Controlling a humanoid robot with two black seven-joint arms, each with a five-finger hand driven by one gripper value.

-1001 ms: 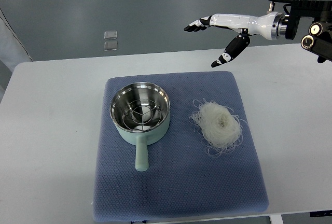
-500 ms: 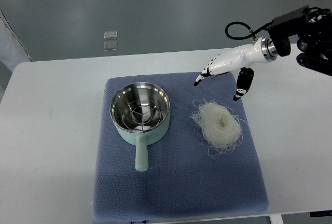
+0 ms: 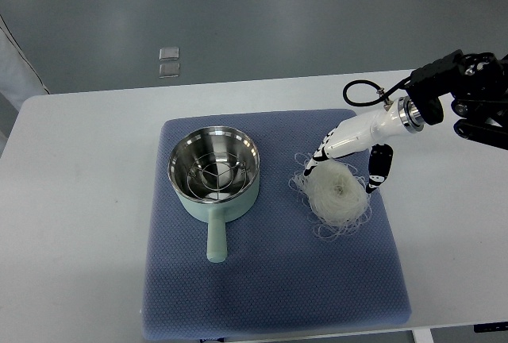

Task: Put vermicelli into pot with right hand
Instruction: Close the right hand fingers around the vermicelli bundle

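On the mat, vermicelli [image 3: 338, 192]: light, brittle, springy nest; take it across the middle.
Right hand [image 3: 343, 160]: fingers spread, straddling nest, holding nothing.
Pot [image 3: 214, 171]: empty.

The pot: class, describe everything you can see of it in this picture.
The pot is a small saucepan, pale green outside and shiny steel inside, with a wire rack lying in the bottom. Its short, straight green handle points toward the camera side. It stands upright on the left half of the blue quilted mat, apart from the vermicelli to its right. No hand touches it.
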